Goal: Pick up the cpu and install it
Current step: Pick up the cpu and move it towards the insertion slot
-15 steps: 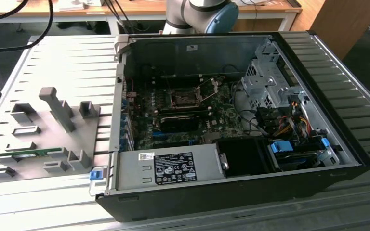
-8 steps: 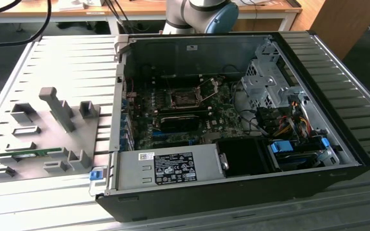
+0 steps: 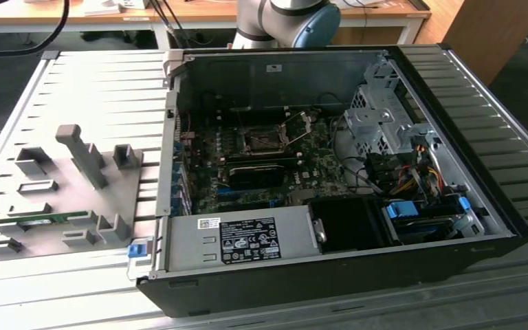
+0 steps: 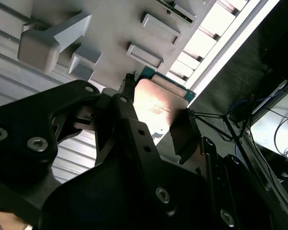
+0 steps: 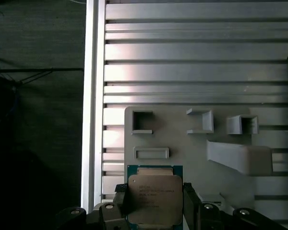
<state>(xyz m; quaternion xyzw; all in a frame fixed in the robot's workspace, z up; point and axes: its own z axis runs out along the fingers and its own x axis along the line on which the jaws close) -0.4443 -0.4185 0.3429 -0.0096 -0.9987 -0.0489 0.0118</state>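
The cpu (image 5: 155, 194), silver top facing the camera, sits between the two black fingers (image 5: 188, 201) of the gripper (image 5: 156, 203), which is closed onto its opposite edges and holds it above the grey fixture plate (image 5: 182, 143) on the slatted metal table (image 5: 197, 57). In the exterior view that plate (image 3: 62, 203) carries a green memory stick (image 3: 39, 221) in one of its holders. On the exterior view's right, the open computer case (image 3: 337, 282) holds the motherboard, with the dark square socket (image 3: 264, 141) near its middle and the socket's metal frame swung up.
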